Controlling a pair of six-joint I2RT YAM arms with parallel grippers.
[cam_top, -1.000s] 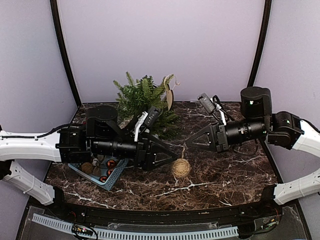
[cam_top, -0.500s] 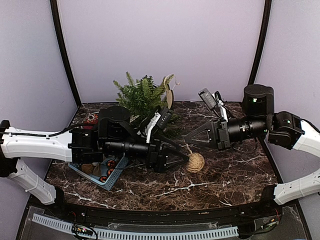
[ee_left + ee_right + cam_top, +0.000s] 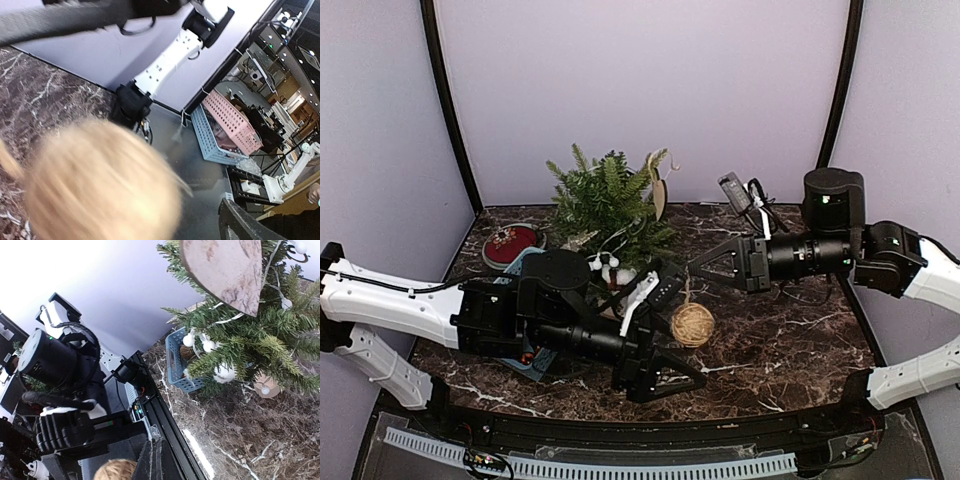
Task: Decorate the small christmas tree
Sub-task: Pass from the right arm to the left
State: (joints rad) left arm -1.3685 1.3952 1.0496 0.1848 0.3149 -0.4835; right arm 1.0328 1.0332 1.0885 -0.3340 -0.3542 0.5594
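Looking down on a dark marbled table (image 3: 780,345) with two arms reaching in from either side. Finding the small christmas tree (image 3: 608,198) upright at the back centre, close to the wall, already wearing a pale wooden tag (image 3: 659,195) near its top and white pom-poms (image 3: 609,268) low on its front. Clamping the right gripper (image 3: 696,268) tight just right of the tree, apparently on the thin loop of a twine ball (image 3: 692,324), and dangling that ball just below the closed tips; not showing clearly whether touching the tabletop or hanging free. Backing the left gripper (image 3: 678,372) off toward the near edge, after sitting right against the ball a moment ago; now keeping apart from it, jaws closed, gripping nothing. Still facing the ball from near, judging by the pale blur filling the left wrist view. Uncovering, through that retreat, a red round dish (image 3: 510,243) left of the tree, beside the blue basket (image 3: 176,371). Reading all this as a handover finishing: leaving the ball with the right arm alone, and leaving the hanging itself not yet done. Needing next, most likely, a lift of the loop over a branch tip on the tree's right side, minding the risk of the thin loop slipping off the needles
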